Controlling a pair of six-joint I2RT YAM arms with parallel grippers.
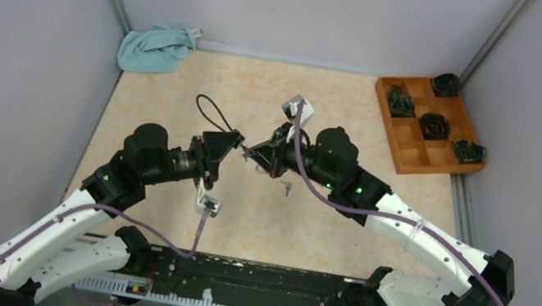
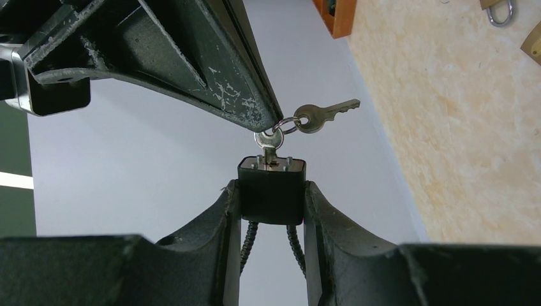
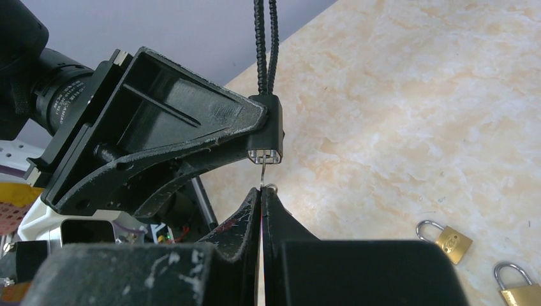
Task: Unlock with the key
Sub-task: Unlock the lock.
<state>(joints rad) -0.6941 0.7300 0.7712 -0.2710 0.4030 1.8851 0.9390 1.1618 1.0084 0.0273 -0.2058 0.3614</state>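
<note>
I see L gripper (image 1: pixel 238 146) clamped on black cable lock (image 2: pixel 271 186) mid-air over table (image 1: pixel 168 102) ctr, R gripper (image 3: pixel 261 197) pinching the inserted key (image 2: pixel 270 141), 2nd key (image 2: pixel 325 116) dangling, walls (image 1: pixel 21 36) and tray (image 1: pixel 410 158) well apart.

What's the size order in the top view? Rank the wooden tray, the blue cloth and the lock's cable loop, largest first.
1. Wooden tray, largest.
2. Blue cloth, clearly smaller.
3. Lock's cable loop, smallest, though held above the table and so nearer the camera.
</note>
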